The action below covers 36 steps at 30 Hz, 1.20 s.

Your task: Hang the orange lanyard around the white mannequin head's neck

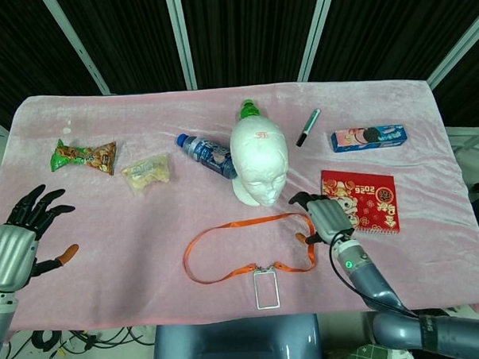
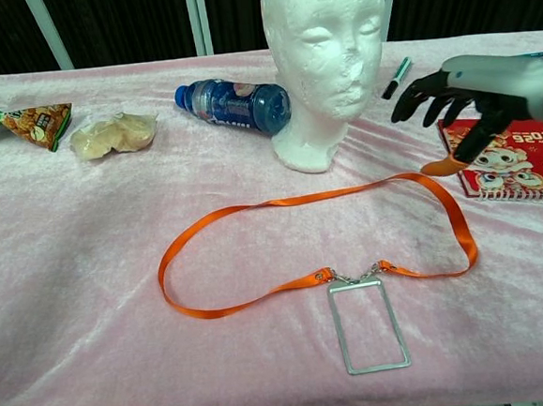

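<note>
Left hand [image 1: 15, 241] at table's 8 o'clock, fingers spread, empty, well clear of work; orange lanyard [image 1: 250, 246] flat at 6 o'clock of white mannequin head [image 1: 258, 159], loop laid wide, likely for easy pickup; right hand [image 1: 325, 217] open, empty, above loop's 3 o'clock bend, seemingly poised to grasp; pink cloth [image 1: 146, 231] over table; dark panels behind.

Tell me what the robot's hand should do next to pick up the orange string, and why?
Probably lower the right hand onto the right end of the orange lanyard and pinch it. That hand hovers open just above that end, holding nothing, and the lanyard lies flat on the pink cloth in front of the white mannequin head, not yet around its neck.
</note>
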### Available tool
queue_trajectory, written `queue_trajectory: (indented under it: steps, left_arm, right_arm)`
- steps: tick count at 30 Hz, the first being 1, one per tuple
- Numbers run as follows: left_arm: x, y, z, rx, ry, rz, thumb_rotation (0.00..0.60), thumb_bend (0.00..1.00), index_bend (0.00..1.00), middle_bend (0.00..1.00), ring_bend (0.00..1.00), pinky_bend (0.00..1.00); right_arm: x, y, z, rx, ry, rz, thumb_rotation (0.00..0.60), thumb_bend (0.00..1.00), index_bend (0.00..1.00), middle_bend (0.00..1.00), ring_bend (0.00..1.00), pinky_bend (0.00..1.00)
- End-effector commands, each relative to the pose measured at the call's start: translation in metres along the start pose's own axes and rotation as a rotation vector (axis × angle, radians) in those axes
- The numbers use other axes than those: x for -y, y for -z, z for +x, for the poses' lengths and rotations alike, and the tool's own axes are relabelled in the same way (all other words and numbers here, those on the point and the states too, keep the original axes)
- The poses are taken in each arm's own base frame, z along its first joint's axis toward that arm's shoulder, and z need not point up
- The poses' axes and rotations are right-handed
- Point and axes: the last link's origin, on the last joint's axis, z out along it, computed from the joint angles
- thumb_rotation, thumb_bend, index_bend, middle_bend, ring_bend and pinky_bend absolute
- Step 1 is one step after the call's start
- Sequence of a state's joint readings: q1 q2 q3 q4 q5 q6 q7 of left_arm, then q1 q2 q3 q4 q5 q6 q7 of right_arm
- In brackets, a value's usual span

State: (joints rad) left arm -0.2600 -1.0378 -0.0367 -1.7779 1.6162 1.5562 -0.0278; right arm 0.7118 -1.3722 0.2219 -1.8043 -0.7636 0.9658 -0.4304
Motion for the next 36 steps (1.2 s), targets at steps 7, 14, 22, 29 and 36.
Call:
queue_trajectory:
  steps: [7, 14, 22, 29, 36]
  left_arm:
    - [0.017, 0.002, -0.007, 0.008, -0.014, 0.011, 0.6, 0.22, 0.29, 0.14, 0.0, 0.1]
    - [0.018, 0.002, -0.018, 0.055, -0.058, -0.038, 0.6, 0.22, 0.29, 0.14, 0.0, 0.1]
    - [0.019, 0.0, -0.027, 0.074, -0.054, -0.028, 0.6, 0.22, 0.29, 0.13, 0.0, 0.09]
    - [0.018, 0.0, -0.032, 0.088, -0.06, -0.032, 0.6, 0.22, 0.29, 0.13, 0.0, 0.09]
    - [0.018, -0.001, -0.031, 0.083, -0.065, -0.026, 0.6, 0.22, 0.29, 0.13, 0.0, 0.09]
  right_arm:
    - [0.024, -0.043, -0.018, -0.051, 0.086, -0.061, 0.6, 0.23, 0.39, 0.2, 0.23, 0.22]
    - [0.01, -0.051, -0.03, -0.048, 0.122, -0.098, 0.6, 0.25, 0.43, 0.2, 0.23, 0.21]
    - [-0.007, -0.053, -0.031, -0.062, 0.155, -0.118, 0.6, 0.25, 0.44, 0.19, 0.23, 0.21]
    - [-0.018, -0.051, -0.037, -0.046, 0.153, -0.13, 0.6, 0.25, 0.47, 0.19, 0.22, 0.21]
    - [-0.026, -0.051, -0.039, -0.052, 0.139, -0.141, 0.6, 0.25, 0.51, 0.2, 0.23, 0.21]
